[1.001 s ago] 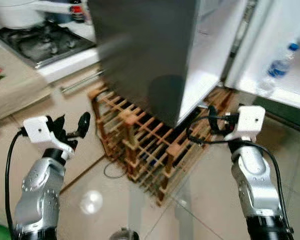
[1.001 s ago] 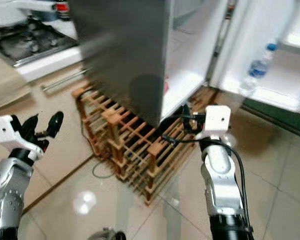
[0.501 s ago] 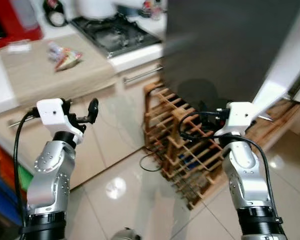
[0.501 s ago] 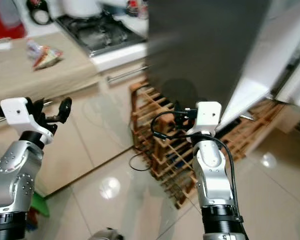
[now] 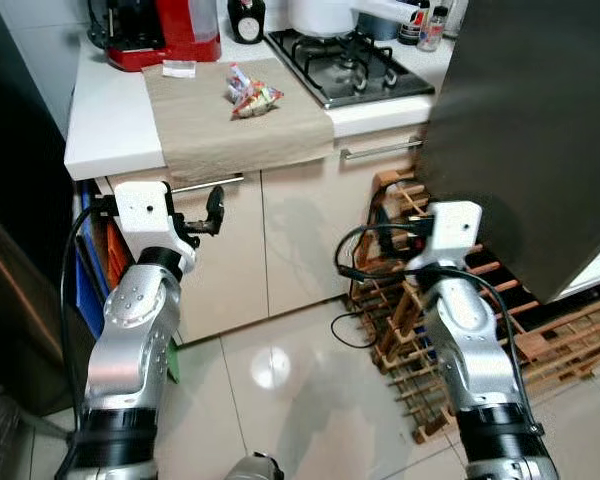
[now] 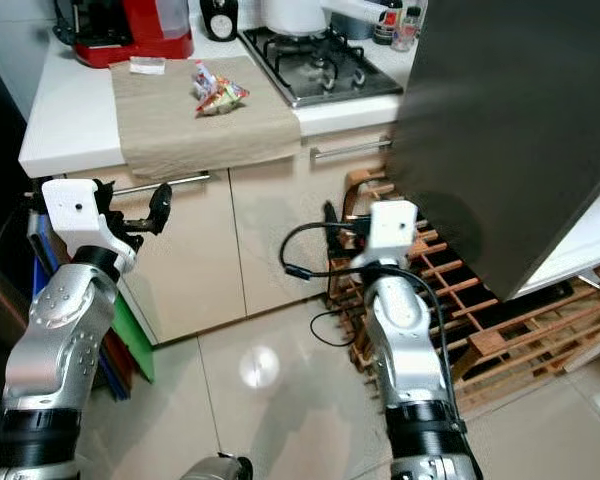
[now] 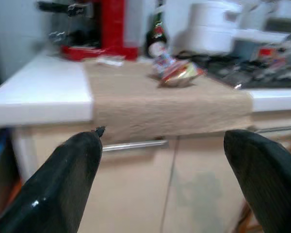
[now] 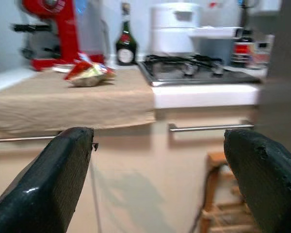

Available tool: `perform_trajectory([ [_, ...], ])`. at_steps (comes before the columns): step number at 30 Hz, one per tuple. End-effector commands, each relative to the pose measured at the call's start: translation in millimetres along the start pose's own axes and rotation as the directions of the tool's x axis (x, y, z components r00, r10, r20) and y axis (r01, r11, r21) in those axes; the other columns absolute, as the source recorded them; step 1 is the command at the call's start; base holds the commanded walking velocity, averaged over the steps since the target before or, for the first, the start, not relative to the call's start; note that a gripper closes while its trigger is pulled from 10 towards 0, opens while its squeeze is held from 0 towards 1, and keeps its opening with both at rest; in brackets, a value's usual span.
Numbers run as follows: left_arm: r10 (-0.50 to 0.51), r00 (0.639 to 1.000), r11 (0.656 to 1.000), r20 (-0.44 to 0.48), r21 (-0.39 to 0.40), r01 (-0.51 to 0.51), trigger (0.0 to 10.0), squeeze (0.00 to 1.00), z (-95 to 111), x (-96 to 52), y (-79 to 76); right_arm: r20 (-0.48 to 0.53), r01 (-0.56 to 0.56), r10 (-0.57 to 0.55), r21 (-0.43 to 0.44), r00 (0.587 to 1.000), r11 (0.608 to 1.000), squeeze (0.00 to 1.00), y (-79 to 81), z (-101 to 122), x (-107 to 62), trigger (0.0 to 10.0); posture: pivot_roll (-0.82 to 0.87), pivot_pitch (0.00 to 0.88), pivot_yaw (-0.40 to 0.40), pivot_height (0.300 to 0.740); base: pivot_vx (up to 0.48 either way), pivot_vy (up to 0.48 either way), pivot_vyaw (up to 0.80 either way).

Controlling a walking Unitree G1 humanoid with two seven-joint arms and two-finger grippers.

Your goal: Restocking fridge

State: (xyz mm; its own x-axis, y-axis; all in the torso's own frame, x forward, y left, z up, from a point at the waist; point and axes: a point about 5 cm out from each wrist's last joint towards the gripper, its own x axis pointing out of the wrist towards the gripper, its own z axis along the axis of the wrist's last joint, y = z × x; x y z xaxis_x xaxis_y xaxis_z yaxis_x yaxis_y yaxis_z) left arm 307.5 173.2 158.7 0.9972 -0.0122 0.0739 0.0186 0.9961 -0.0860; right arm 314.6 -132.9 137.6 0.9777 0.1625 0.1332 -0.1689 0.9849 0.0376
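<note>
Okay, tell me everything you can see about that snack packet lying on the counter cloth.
The snack packet is a small crinkled wrapper, glossy like foil or plastic, in red, yellow and white with some blue. It lies flat and looks crumpled, possibly more than one piece bunched together. It rests on the beige cloth that covers the white counter and hangs over its front edge. It sits toward the cloth's back, near the gas hob, and touches nothing but the cloth. Print on it is too small to read.
</note>
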Motion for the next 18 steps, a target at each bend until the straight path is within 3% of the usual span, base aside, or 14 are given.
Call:
perform_trajectory([
  [1,0.01,1.0,1.0,-0.004,-0.024,-0.01,10.0,0.0,-1.3,2.9,-1.9,0.004,0.011,-0.011,-0.011,1.0,1.0,0.0,-7.3,0.4,-2.5,10.0,0.01,0.0,0.014,0.74,0.0,-0.431,0.64],
  [4,-0.003,1.0,0.997,0.024,-0.077,0.005,10.0,0.0,1.9,4.0,-5.7,-0.004,0.014,-0.014,-0.034,1.0,0.999,0.0,-7.8,-0.9,-3.8,10.0,-0.01,0.0,0.024,0.74,0.0,-0.431,0.63],
  [10,-0.016,1.0,0.996,0.025,-0.09,0.019,10.0,0.0,1.7,6.0,-10.0,-0.013,0.016,-0.017,-0.04,1.0,0.999,0.0,-7.3,-2.6,-5.2,10.0,-0.03,0.0,0.046,0.74,0.099,-0.371,0.63],
  [13,-0.079,0.994,0.99,0.076,-0.109,0.087,10.0,0.0,10.1,8.9,-14.8,-0.043,0.078,-0.08,-0.057,0.996,0.995,0.0,-17.6,-7.0,-9.5,10.0,-0.03,0.0,0.061,0.74,0.0,0.0,0.0],
  [18,-0.13,0.986,0.983,0.101,-0.117,0.142,10.0,0.0,17.7,16.6,-20.5,-0.023,0.121,-0.122,-0.053,0.992,0.991,0.0,-27.9,-4.0,-13.4,10.0,-0.04,0.0,0.072,0.74,0.48,0.0,0.0],
])
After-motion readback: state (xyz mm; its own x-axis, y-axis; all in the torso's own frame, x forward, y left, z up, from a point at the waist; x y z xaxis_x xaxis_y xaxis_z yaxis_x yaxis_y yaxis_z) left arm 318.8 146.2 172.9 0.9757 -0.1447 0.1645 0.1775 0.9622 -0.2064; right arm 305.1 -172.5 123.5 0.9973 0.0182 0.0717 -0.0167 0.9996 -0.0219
